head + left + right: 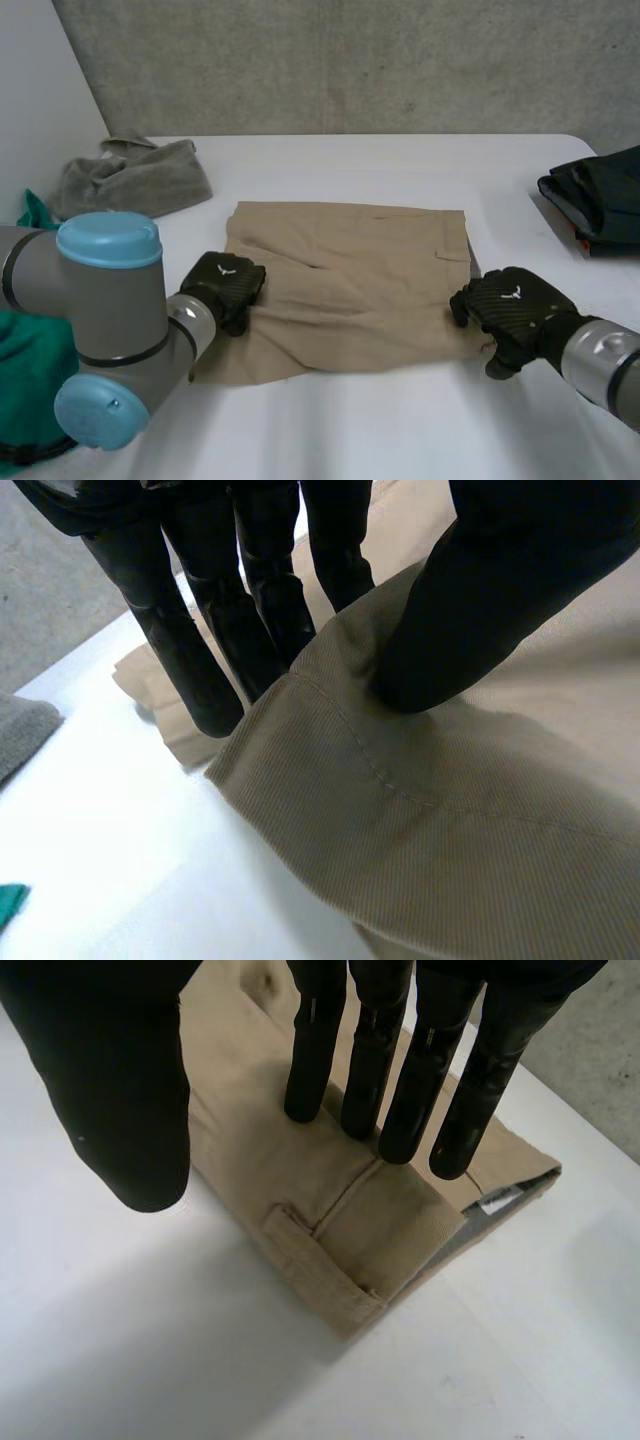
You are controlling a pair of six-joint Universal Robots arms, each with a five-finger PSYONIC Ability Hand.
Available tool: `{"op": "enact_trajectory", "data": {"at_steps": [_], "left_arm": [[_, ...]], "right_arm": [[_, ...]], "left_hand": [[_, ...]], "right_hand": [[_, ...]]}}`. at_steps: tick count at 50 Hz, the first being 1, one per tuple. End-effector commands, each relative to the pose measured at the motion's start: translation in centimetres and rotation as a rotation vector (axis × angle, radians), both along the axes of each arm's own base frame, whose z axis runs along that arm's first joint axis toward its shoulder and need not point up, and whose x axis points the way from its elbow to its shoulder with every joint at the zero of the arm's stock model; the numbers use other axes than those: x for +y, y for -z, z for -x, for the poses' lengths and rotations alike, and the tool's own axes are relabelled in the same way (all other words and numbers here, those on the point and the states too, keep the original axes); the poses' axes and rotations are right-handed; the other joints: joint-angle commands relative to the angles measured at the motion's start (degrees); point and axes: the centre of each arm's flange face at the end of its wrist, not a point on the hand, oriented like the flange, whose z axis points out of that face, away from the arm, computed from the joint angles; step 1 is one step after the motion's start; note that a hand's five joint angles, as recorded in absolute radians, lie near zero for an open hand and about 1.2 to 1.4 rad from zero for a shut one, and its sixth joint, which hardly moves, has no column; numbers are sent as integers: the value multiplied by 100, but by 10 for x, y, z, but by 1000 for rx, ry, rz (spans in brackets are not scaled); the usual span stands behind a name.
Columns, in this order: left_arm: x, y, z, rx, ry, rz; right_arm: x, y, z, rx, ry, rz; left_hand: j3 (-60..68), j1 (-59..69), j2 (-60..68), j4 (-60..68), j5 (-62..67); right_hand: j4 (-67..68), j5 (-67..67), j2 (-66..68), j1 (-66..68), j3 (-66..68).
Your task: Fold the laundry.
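Head view: tan shorts (350, 270) lie flat; left hand (225, 283) pinches their limp hem (330, 720), right hand (510, 305) rests straight-fingered on the stiffer waistband (340, 1215), not gripping it

Bare white table (400, 430) lies open across the near side and along the far edge. A tan cloth (350, 290) covers the middle. The left hand (225, 285) grips its left edge, and the right hand (510, 305) is at its right end. A grey towel (135, 178) blocks the far left, green cloth (25, 360) the near left, and dark clothes (600, 200) the right edge. Clear strips of table separate the tan cloth from each pile.
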Motion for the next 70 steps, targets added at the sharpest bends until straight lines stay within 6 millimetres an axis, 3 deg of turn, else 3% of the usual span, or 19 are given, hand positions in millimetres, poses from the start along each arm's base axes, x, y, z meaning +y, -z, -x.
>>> {"op": "enact_trajectory", "data": {"at_steps": [1,11,19,26,40,46,52,56,57,61,65,66,70], "left_arm": [[6,4,-6,-12,-7,-20],[15,4,-9,-21,2,-34],[23,-6,-11,-9,9,-16],[27,-17,-12,5,16,11],[27,-18,-12,5,14,16],[27,-17,-13,4,12,13],[25,-16,-13,3,11,12],[27,-17,-13,-5,14,11],[29,-17,-13,-8,15,6],[43,-27,-20,-36,19,-38],[72,-49,-35,-58,25,-103],[86,-57,-40,-64,38,-116],[128,-72,-52,-79,96,-127]], "right_arm": [[-21,21,-6,33,19,10],[-33,21,-13,32,46,104],[-33,-8,-12,-17,79,123],[-29,-27,-9,1,80,10],[-36,14,-15,38,48,-148],[-34,19,-16,35,40,-169],[-30,23,-15,43,40,-185],[-29,26,-15,56,34,-190],[-29,25,-15,63,33,-186],[-29,20,-13,110,10,-140],[-16,-27,-9,119,-4,18],[-6,-45,-5,115,-3,65],[22,-56,-1,142,-42,18]], "left_hand": [[1220,1538,1173,1135,1330],[1220,1538,1173,1135,1330],[1220,1538,1173,1135,1330],[1220,1538,1173,1135,1330],[1220,1538,1173,1135,1330],[1220,1538,1173,1135,1330],[1220,1538,1173,1135,1330],[1220,1538,1173,1135,1330],[1220,1538,1173,1135,1330],[1220,1538,1173,1135,1330],[1220,1538,1173,1135,1330],[1220,1538,1173,1135,1330],[1220,1538,1173,1135,1330]], "right_hand": [[410,369,278,860,398],[813,773,682,1264,801],[-9,-50,-141,441,-21],[-1322,-1363,-1454,-872,-1334],[-1071,-1111,-1202,-620,-1083],[-1020,-1061,-1152,-570,-1032],[371,331,240,821,359],[4348,4308,4217,4799,4336],[4356,4316,4225,4807,4345],[4357,4316,4225,4807,4345],[4357,4316,4225,4807,4345],[4357,4316,4225,4807,4345],[4357,4316,4225,4807,4345]]}}
